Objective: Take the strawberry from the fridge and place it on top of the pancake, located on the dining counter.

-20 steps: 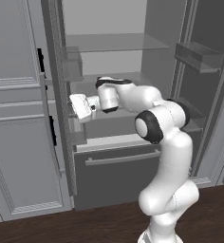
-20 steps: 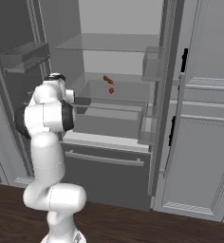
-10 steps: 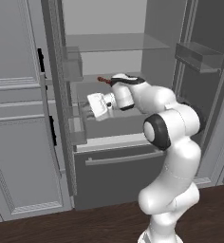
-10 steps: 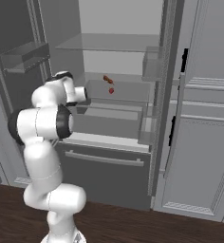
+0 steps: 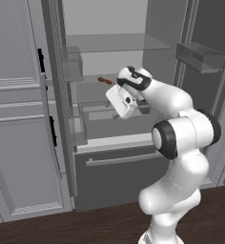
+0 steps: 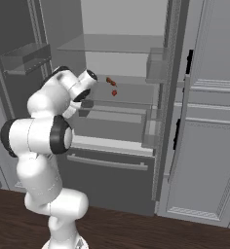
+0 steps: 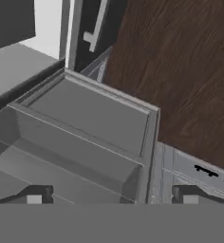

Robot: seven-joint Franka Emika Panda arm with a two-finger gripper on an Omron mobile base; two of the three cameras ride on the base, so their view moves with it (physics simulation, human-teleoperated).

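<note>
The fridge (image 5: 115, 172) stands with both doors open. In the right base view the strawberry (image 6: 114, 93) is a tiny red dot on the middle glass shelf (image 6: 131, 92), beside an elongated brownish-orange food item (image 6: 109, 81). My gripper (image 5: 119, 106) hangs outside the fridge in front of that shelf, tilted down towards the left door, short of the strawberry. In the hand view its fingertips (image 7: 35, 194) stand far apart with nothing between them, so my gripper (image 7: 111, 195) is open, facing the inner side of the left door with its clear bin. The pancake and the dining counter are out of view.
The brownish-orange item (image 5: 104, 80) lies just left of my wrist. Door bins (image 5: 200, 55) line the open right door and a bin (image 6: 24, 57) sits on the left door. Light grey cabinets (image 5: 14, 143) flank the fridge. Dark wood floor (image 7: 180, 71) lies below.
The arm has swung to the right and carried the hand away from the left door, still outside the fridge in front of the shelves. The jaws have stayed wide.
</note>
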